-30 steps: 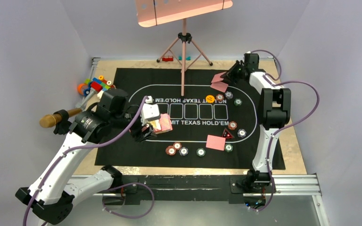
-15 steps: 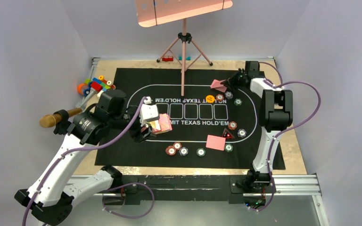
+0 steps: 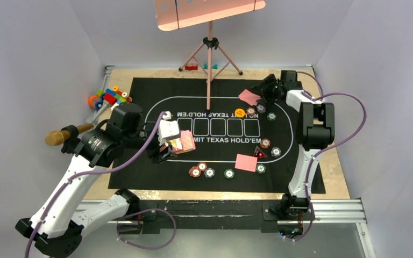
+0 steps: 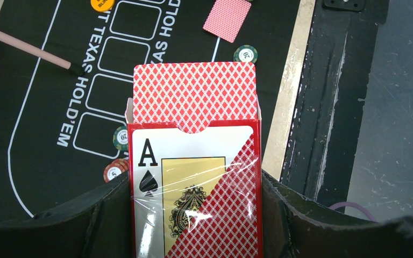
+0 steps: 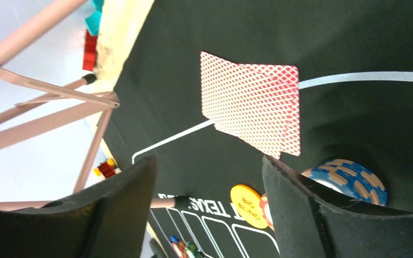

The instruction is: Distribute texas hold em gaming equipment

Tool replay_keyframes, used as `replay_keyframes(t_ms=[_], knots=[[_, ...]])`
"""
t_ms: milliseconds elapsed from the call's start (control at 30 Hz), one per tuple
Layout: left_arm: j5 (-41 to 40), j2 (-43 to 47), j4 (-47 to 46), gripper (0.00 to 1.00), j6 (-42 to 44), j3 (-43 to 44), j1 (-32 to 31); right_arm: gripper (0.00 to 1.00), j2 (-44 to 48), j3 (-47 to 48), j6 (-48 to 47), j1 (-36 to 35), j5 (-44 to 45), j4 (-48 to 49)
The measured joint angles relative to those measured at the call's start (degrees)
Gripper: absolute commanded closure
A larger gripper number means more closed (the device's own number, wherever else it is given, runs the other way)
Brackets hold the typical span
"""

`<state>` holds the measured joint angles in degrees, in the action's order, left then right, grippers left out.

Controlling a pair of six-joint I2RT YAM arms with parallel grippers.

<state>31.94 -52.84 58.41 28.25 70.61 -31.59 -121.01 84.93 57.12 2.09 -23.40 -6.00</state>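
My left gripper (image 3: 173,142) (image 4: 193,209) is shut on a red card box (image 4: 193,188) with an ace of spades on its face. Red-backed playing cards (image 4: 194,94) stick out of its open top. It hangs over the left part of the black mat (image 3: 140,161). At the mat's far right my right gripper (image 3: 267,89) (image 5: 208,161) stands open, just above two red-backed cards (image 3: 249,97) (image 5: 253,107) lying flat and overlapping. An orange Big Blind button (image 3: 240,113) (image 5: 246,206) and striped chips (image 3: 261,108) lie beside them.
Another pink card (image 3: 246,162), a dark triangle (image 3: 259,153) and chips (image 3: 265,143) lie at the mat's near right. A few chips (image 3: 202,169) sit near the front centre. A tripod leg (image 3: 209,80) stands on the mat. Toy blocks (image 3: 107,97) lie far left.
My right gripper has opened and let go of the two cards, which now lie flat on the mat. The left gripper still holds the card box in place.
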Motion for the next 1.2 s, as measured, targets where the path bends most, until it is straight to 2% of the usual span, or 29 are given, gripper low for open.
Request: replay_keyframes(t_ms=[67, 200, 400, 533, 700, 900, 1200], knots=[[0.0, 0.1, 0.0, 1.0, 0.0, 0.0, 0.0, 0.15, 0.1, -0.1, -0.8, 0.0, 0.2, -1.2], [0.0, 0.1, 0.0, 1.0, -0.1, 0.0, 0.0, 0.1, 2.7, -1.1, -3.2, -0.2, 2.1, -6.0], [0.5, 0.1, -0.2, 1.0, -0.4, 0.0, 0.0, 0.07, 17.3, -3.7, -7.9, -3.1, 6.2, -13.0], [0.6, 0.0, -0.5, 1.0, -0.8, 0.0, 0.0, 0.06, 30.9, -7.9, -10.6, -13.5, 5.2, -11.6], [0.7, -0.5, -0.5, 1.0, -1.7, 0.0, 0.0, 0.04, 43.9, -17.9, -10.8, -30.0, -3.0, -5.9], [0.7, -1.6, -0.6, 1.0, -2.5, -0.2, 0.0, 0.03, 48.6, -24.0, -7.4, -37.0, -9.5, -0.3], [0.7, -2.2, -1.6, 1.0, -3.2, -1.1, 0.0, 0.02, 46.4, -24.1, -3.9, -46.8, -13.3, 7.1]])
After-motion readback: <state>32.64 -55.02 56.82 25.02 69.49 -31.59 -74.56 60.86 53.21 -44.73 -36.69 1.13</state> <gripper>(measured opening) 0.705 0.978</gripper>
